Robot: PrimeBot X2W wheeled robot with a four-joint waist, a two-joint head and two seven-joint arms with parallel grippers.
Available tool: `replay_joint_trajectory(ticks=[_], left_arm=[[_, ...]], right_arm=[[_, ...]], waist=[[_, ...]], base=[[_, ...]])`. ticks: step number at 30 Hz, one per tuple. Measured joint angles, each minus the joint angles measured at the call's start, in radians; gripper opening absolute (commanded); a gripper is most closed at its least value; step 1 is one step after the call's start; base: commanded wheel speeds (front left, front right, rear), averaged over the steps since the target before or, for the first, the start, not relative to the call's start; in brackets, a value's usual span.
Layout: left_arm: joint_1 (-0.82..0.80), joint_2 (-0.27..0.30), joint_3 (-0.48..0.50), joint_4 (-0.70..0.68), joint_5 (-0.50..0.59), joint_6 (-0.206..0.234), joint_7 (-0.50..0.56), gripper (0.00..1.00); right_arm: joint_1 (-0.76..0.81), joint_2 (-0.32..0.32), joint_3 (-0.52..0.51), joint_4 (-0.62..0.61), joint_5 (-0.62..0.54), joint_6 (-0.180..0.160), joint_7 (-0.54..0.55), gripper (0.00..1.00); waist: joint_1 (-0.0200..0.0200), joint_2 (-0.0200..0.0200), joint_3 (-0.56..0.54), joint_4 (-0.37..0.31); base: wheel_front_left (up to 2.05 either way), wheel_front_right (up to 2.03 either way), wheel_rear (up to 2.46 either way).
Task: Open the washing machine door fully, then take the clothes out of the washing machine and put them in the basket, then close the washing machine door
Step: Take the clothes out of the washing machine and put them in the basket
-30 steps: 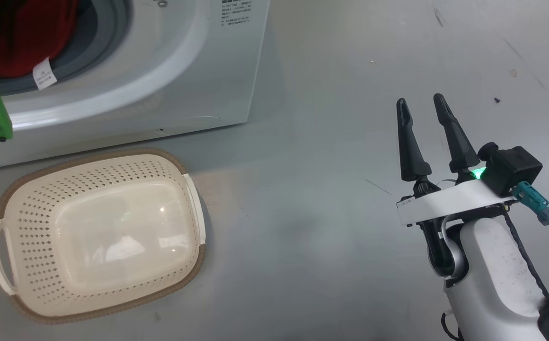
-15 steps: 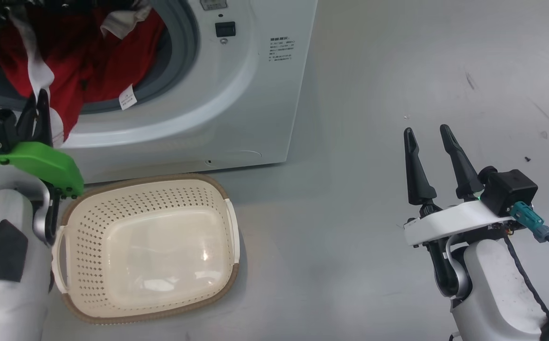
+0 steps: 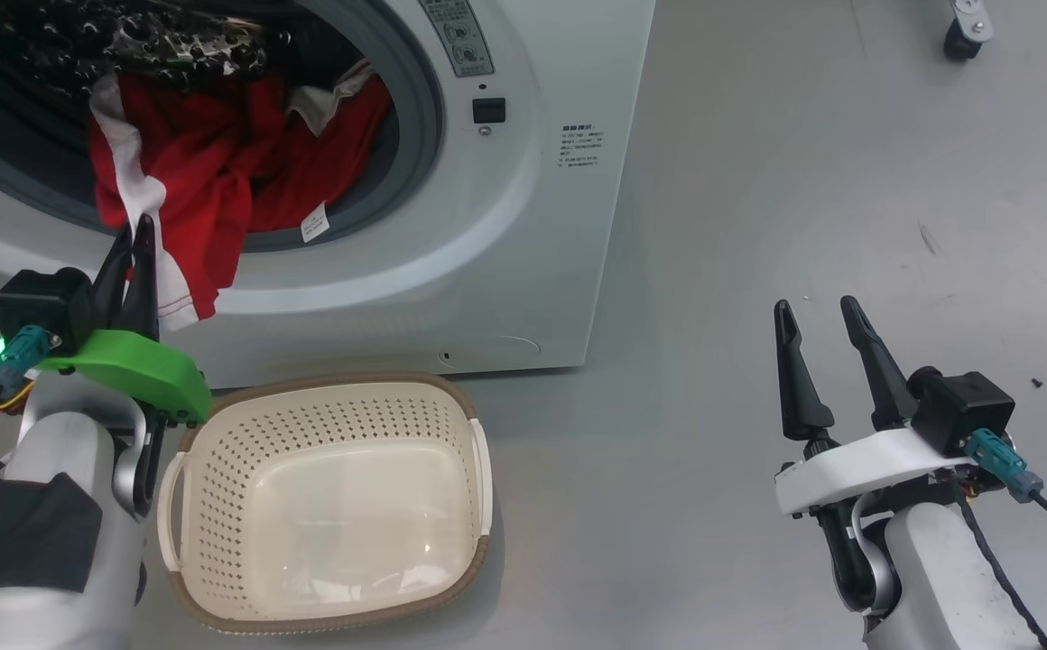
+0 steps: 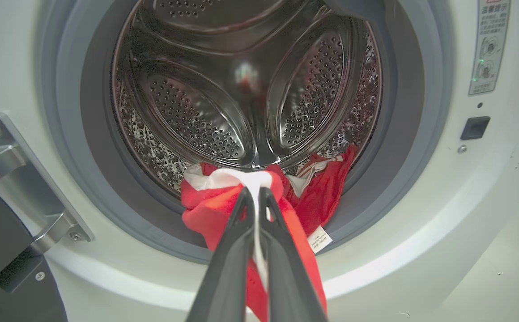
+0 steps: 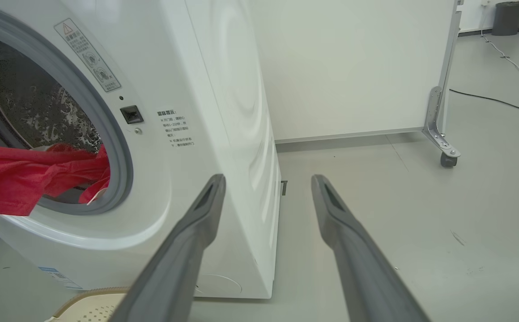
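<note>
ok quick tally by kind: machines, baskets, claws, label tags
washing machine: 1
basket: 1
claws: 2, left claw shut on the clothes, right claw open
label tag: 1
total: 5

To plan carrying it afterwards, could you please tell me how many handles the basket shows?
2. The left handle sits on the basket's left end in the head view; the right handle on its opposite end. None seems hidden.

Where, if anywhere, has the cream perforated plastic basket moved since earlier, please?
No. The cream basket keeps its place before the white washing machine's base; the camera moved.
</note>
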Motion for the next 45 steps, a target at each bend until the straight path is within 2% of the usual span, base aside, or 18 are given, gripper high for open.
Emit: replay_joint_trajectory(ticks=[14, 23, 31, 45], left_arm=[[0.09, 0.002, -0.009, -0.147, 0.012, -0.009, -0.005, 0.0], [0.093, 0.002, 0.036, -0.402, 0.026, -0.007, -0.006, 0.0], [0.154, -0.001, 0.016, -0.425, 0.03, -0.007, -0.009, 0.0], [0.289, -0.002, -0.035, -0.359, 0.03, -0.017, 0.033, 0.0]], right_arm=[[0.024, 0.0, 0.025, 0.017, 0.0, 0.008, 0.0, 1.0], [0.025, 0.001, 0.033, 0.014, 0.0, 0.008, 0.0, 1.0], [0.025, 0.001, 0.031, 0.008, 0.002, 0.008, 0.0, 1.0], [0.023, 0.001, 0.042, -0.012, 0.002, 0.008, 0.0, 1.0]], waist=[[0.0, 0.0, -0.067, 0.029], [0.0, 0.0, -0.071, 0.025], [0.0, -0.0001, -0.064, 0.021], [0.0, 0.0, -0.023, 0.003]], base=[[0.0, 0.0, 0.0], [0.0, 0.0, 0.0], [0.0, 0.0, 0.0], [0.0, 0.0, 0.0]])
